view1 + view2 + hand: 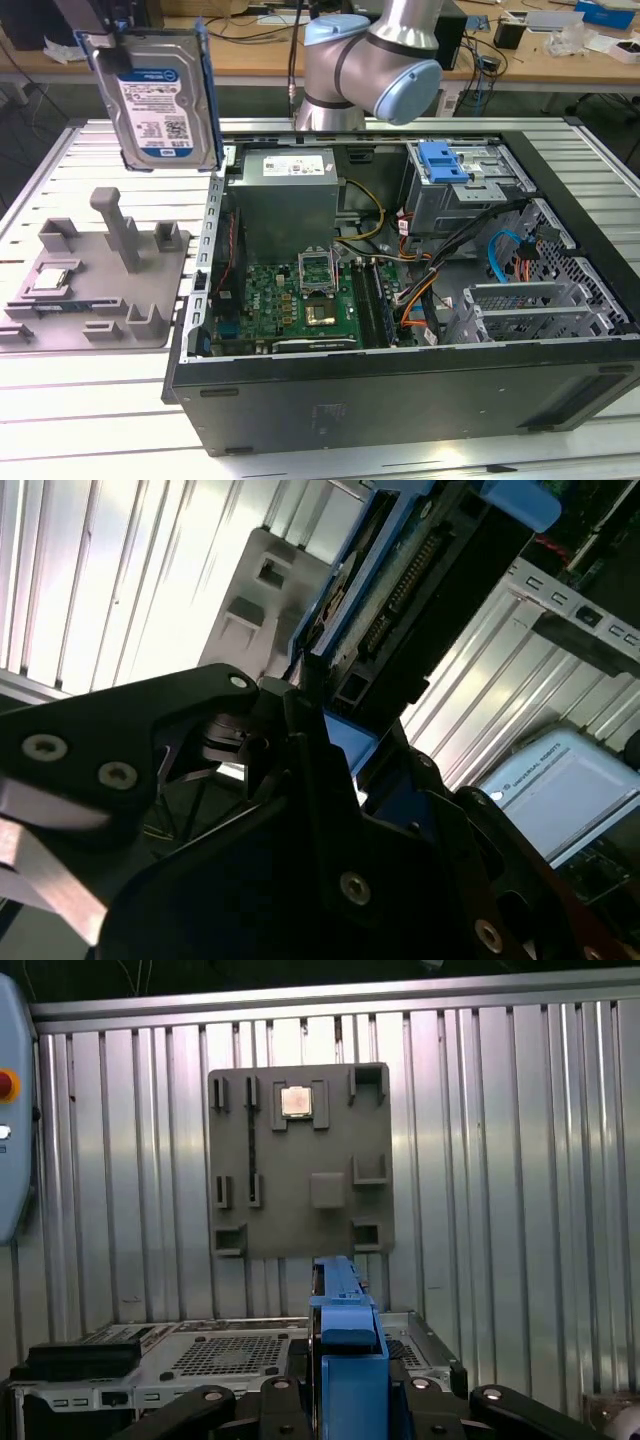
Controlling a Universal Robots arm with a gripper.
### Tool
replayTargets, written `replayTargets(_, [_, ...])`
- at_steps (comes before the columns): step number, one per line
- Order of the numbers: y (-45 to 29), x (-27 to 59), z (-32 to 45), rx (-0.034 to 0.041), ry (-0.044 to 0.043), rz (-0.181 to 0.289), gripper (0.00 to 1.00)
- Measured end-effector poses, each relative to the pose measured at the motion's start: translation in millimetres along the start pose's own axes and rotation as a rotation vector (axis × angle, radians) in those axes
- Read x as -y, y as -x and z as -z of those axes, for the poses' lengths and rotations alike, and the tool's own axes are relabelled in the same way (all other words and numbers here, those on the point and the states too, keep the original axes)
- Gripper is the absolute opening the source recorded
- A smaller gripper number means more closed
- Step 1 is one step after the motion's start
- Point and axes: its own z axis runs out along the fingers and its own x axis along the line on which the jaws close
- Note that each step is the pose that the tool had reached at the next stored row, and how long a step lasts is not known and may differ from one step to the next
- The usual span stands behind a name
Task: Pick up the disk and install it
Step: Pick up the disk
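The disk point(155, 100), a silver drive with a white-and-blue label in a blue bracket, hangs upright in the air at the exterior view's upper left, above the grey fixture plate point(100, 290). My gripper point(112, 48) is shut on its top edge. In the second wrist view the black fingers point(300, 750) clamp the blue bracket, and the disk point(400, 590) reaches away from them. In the first wrist view the blue bracket's edge point(345, 1345) sits between the fingers, over the fixture plate point(300, 1160).
The open computer case point(400, 395) lies on the slatted table to the exterior view's right of the plate. It holds a motherboard point(300, 295), a power supply point(285, 190) and a blue-tabbed drive bay point(445, 165). The arm's base point(360, 60) stands behind the case. A chip point(296, 1102) rests on the plate.
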Motion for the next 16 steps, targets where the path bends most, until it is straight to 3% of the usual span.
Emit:
replayTargets(1, [-1.9, 16.5, 0.3, 0.0, 0.0014, 0.0, 0.37])
replayTargets(6, [-6.1, 50.0, 1.3, -0.0002, 0.0043, 0.0, 0.37])
replayTargets(9, [-11.6, 85.0, 2.7, -0.0004, 0.0077, 0.0, 0.37])
replayTargets(12, [-15.3, 104.5, 3.7, -0.0005, 0.0095, 0.0, 0.37])
replayTargets(14, [-19.4, 125.6, 4.7, -0.0005, 0.0117, 0.0, 0.37])
replayTargets(16, [-21.8, 136.6, 5.1, -0.0004, 0.0129, 0.001, 0.37])
